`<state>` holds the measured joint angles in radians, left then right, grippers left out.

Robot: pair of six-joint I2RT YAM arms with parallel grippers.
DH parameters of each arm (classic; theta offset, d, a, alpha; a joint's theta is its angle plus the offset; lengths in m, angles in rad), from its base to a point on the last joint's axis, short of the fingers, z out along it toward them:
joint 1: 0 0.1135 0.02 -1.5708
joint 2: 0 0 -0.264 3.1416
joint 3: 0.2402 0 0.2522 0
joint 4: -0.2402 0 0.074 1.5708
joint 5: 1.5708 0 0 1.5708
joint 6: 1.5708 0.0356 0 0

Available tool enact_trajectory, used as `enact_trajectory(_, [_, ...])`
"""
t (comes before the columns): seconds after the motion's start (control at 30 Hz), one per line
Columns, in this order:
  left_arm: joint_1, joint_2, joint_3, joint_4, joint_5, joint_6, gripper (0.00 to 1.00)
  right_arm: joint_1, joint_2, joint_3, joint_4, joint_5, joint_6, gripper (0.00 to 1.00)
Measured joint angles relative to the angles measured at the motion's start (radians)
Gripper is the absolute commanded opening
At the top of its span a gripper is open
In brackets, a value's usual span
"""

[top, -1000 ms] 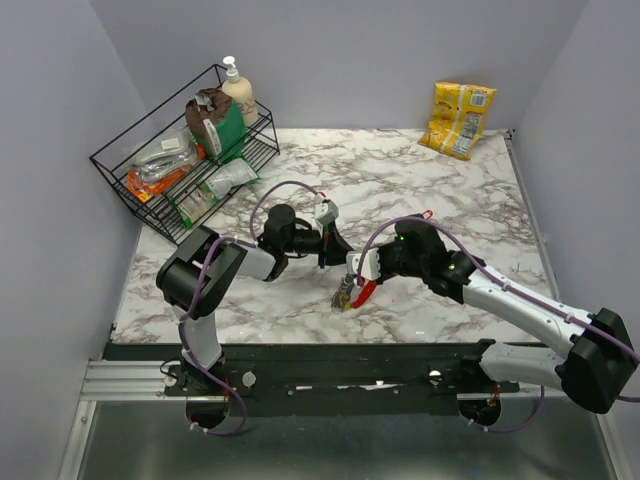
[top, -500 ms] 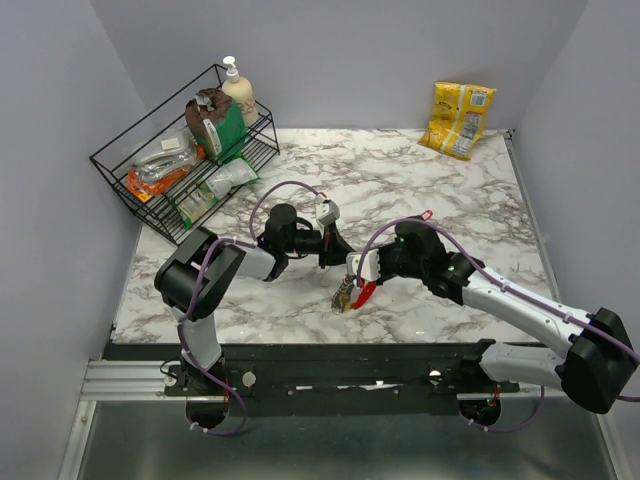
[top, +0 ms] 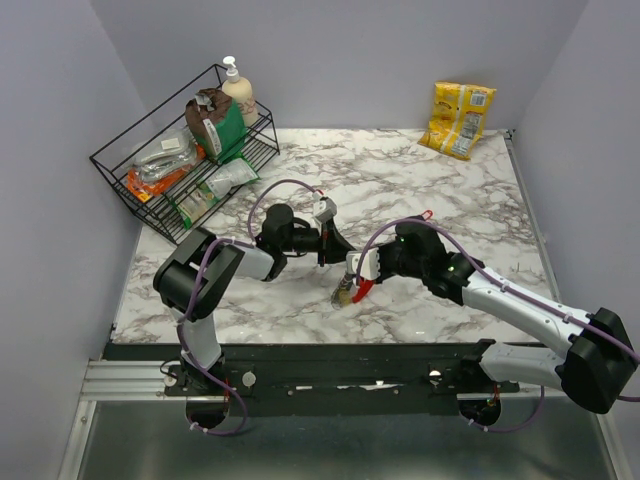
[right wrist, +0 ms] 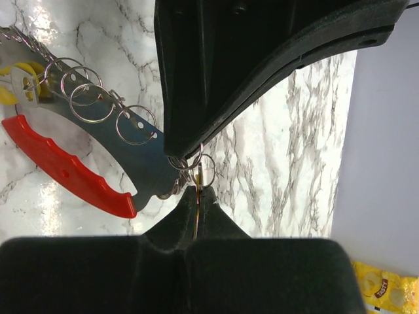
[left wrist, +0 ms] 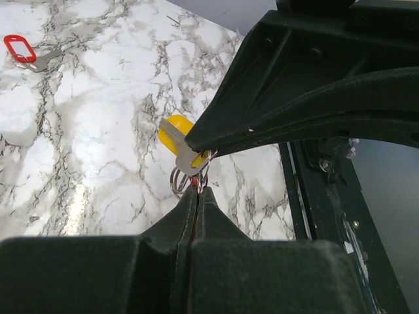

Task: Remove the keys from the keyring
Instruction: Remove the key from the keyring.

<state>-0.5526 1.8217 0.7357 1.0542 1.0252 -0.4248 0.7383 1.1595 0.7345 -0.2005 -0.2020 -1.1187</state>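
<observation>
The left gripper (left wrist: 196,191) and right gripper (right wrist: 198,188) were both pinched shut on the keyring (top: 348,288), toward the table's (top: 450,180) six o'clock. It looked like light, stiff, slippery metal; I'd grip the yellow key (left wrist: 172,129) by its head.

Two arms (top: 215,265) (top: 500,290), one wire rack (top: 150,114), one pump bottle (top: 238,92), one yellow snack bag (top: 458,118), one red-tagged key (left wrist: 18,49) (lying alone)

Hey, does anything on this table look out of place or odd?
One red-tagged key lies alone on the table, apart from the keyring that the left end effector and right end effector both pinch. The wire rack sits skewed to its edges. Nothing spilled.
</observation>
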Motion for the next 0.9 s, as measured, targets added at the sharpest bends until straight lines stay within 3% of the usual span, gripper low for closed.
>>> enact_trajectory(0.9, [0.027, -0.021, -0.021, 0.110, 0.006, -0.091, 0.00, -0.007, 0.000, 0.000, 0.036, 0.005, 0.000, 0.01])
